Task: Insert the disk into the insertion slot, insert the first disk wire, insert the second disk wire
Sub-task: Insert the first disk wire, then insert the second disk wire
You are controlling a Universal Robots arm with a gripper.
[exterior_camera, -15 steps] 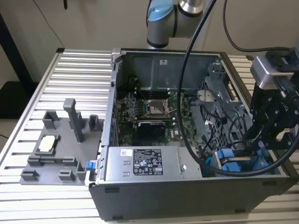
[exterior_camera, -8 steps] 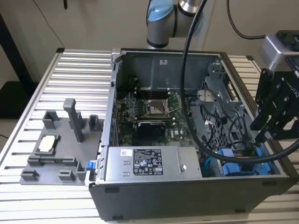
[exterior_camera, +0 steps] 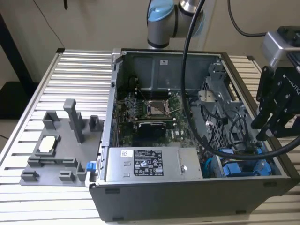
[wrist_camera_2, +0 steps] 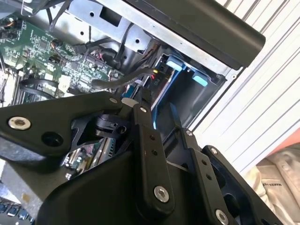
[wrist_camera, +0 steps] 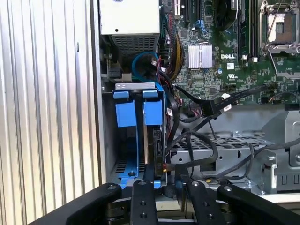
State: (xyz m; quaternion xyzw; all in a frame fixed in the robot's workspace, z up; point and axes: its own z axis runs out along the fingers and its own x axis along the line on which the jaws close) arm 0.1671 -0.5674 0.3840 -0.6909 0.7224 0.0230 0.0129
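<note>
Just ahead of our fingers, the disk is already sitting on its edge inside the insertion slot, beside another blue carrier. We are holding the fingers spread apart, with nothing gripped between them. A black wire plug is right by the fingers. We are guessing the wire step is in hand: we should be gripping the plug squarely and pushing straight and gently.

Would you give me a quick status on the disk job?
End effector open, empty. Disk seated in the slot. Black cables crowd beside it.
</note>
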